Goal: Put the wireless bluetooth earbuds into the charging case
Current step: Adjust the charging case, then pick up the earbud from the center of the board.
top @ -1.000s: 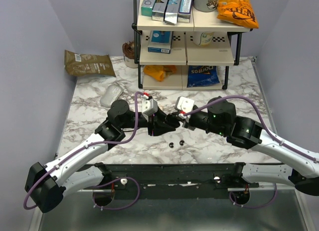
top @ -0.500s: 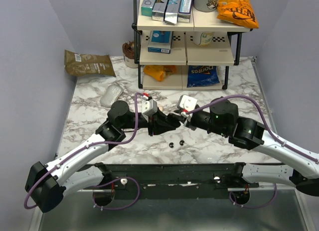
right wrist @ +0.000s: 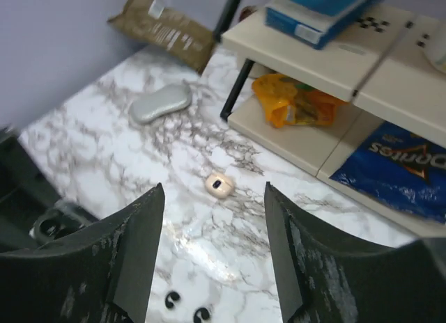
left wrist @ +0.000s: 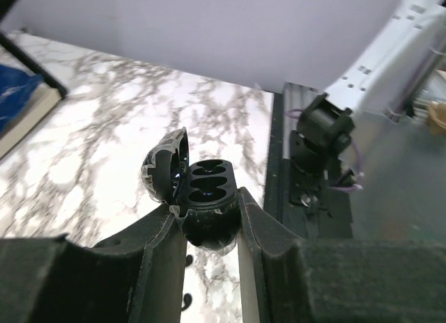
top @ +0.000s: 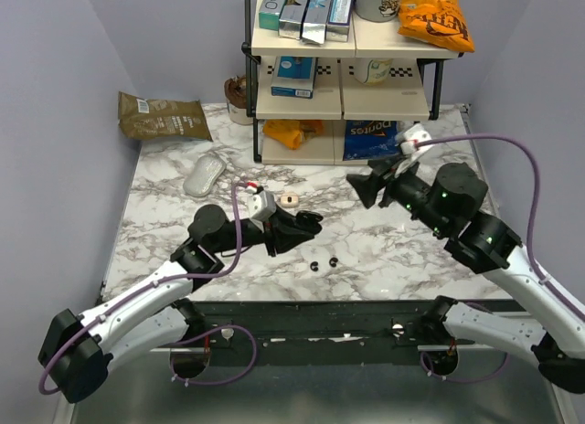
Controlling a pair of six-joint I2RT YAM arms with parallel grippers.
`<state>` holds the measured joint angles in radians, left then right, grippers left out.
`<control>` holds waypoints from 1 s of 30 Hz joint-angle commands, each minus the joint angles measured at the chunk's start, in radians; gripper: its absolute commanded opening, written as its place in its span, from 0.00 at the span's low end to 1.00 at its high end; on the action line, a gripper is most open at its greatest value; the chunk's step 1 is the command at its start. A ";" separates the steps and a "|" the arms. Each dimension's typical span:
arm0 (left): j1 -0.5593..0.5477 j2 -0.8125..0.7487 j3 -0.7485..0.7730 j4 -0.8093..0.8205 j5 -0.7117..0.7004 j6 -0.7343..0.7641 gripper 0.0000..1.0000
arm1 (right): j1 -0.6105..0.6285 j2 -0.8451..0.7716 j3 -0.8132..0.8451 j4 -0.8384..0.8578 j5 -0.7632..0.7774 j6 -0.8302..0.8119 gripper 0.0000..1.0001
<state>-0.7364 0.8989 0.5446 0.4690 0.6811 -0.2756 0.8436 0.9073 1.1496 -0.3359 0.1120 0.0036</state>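
Observation:
My left gripper (left wrist: 208, 213) is shut on the black charging case (left wrist: 209, 187), holding its lower body from both sides. The lid (left wrist: 166, 168) is hinged open to the left, and both sockets face up and look empty. From above, the left gripper (top: 294, 230) holds the case (top: 309, 223) just over the table's middle. The two earbuds (top: 314, 265) (top: 333, 260) are tiny black buds lying on the marble nearer than the case; they also show in the right wrist view (right wrist: 172, 300) (right wrist: 202, 314). My right gripper (top: 356, 188) (right wrist: 213, 198) hangs open and empty, up and to the right.
A shelf rack (top: 343, 100) with snack bags and boxes stands at the back. A small beige round object (top: 289, 200) (right wrist: 217, 184) lies behind the case. A grey oval thing (top: 204, 176) and a brown bag (top: 163, 116) lie at the back left.
Both grippers met at the case in the middle before. The right gripper has opened, let go and pulled back up to the right. The left gripper stays shut on the case, slightly lower and nearer.

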 commanded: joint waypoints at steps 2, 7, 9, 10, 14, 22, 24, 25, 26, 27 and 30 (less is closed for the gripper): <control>-0.050 -0.168 -0.139 0.138 -0.311 0.004 0.00 | -0.113 0.016 -0.161 -0.032 -0.083 0.280 0.64; -0.109 -0.276 -0.212 0.094 -0.458 0.036 0.00 | -0.112 0.058 -0.402 0.029 -0.242 0.369 0.53; -0.133 -0.311 -0.238 0.082 -0.514 0.039 0.00 | -0.110 0.074 -0.508 0.095 -0.282 0.400 0.53; -0.142 -0.322 -0.245 0.073 -0.532 0.038 0.00 | -0.107 0.082 -0.530 0.103 -0.284 0.418 0.53; -0.184 -0.368 -0.265 0.054 -0.606 0.032 0.00 | -0.072 0.128 -0.580 0.158 -0.275 0.432 0.54; -0.202 -0.417 -0.276 0.014 -0.653 0.018 0.00 | -0.011 0.266 -0.542 0.205 -0.250 0.447 0.54; -0.204 -0.425 -0.279 0.013 -0.658 0.016 0.00 | -0.011 0.323 -0.528 0.206 -0.249 0.452 0.54; -0.205 -0.423 -0.279 0.013 -0.658 0.013 0.00 | -0.011 0.340 -0.524 0.209 -0.247 0.453 0.54; -0.205 -0.425 -0.279 0.010 -0.658 0.015 0.00 | -0.011 0.356 -0.524 0.215 -0.244 0.460 0.54; -0.207 -0.425 -0.276 0.005 -0.660 0.013 0.00 | -0.011 0.375 -0.527 0.231 -0.242 0.466 0.54; -0.208 -0.428 -0.273 -0.007 -0.666 0.013 0.00 | -0.011 0.389 -0.534 0.265 -0.233 0.484 0.55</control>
<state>-0.9382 0.4839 0.2783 0.4770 0.0517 -0.2558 0.8284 1.2736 0.6029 -0.1425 -0.1246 0.4534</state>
